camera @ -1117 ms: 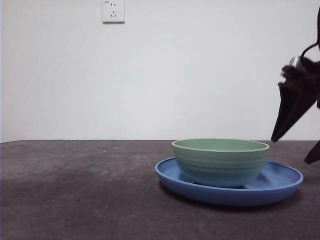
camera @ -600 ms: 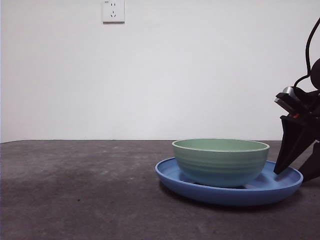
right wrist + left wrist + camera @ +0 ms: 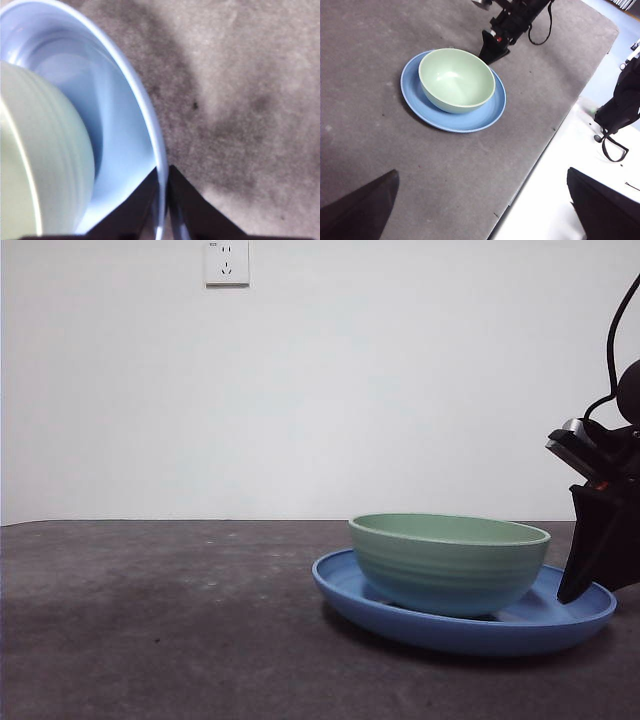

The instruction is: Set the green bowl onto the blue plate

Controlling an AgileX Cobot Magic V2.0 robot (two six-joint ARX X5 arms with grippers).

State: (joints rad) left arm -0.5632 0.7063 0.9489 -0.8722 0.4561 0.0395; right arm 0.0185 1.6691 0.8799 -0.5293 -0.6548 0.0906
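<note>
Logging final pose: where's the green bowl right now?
The green bowl sits in the blue plate, right of centre in the front view; the right pincer is clamped on the plate's rim beside it.

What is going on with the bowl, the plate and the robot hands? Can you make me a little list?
bowl: pale mint-green glossy ridged bowl, upright, sitting inside the plate
plate: wide shallow glossy blue plate, on the dark grey table
right gripper: jaws pinched on the plate's rim, one on each side
left gripper: open, up above the table, away from the dishes, holding nothing
wall: white, with a white socket
</note>
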